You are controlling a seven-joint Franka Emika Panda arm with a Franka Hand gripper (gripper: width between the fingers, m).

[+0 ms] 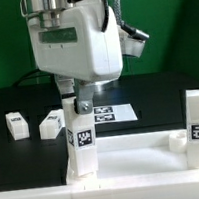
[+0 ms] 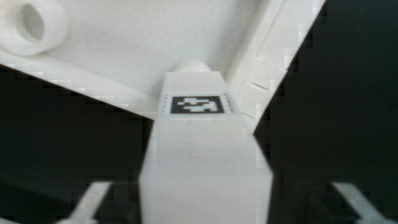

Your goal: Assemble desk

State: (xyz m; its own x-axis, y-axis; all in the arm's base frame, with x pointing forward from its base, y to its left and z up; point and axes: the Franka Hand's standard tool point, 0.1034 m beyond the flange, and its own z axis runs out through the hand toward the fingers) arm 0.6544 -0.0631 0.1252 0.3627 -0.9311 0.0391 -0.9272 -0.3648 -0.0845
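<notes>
White square plastic leg (image 1: 81,140) stands upright in the white rimmed plastic tabletop's (image 1: 134,152) near-left corner. Gripper (image 1: 71,97) straddles its top, for twisting I'd guess. Jaws closed on it, pinching.

— Any words or numbers to call out?
— None readable! Only black-and-white square tags (image 1: 84,137): one on the upright leg (image 1: 83,158), one on the second leg (image 1: 197,108) at the exterior view's right, several on the marker board (image 1: 115,108).
— Brands?
— Nothing legible.

Exterior view: low, close, facing arm (image 1: 76,45). Wrist view: close down shared leg (image 2: 199,150).
</notes>
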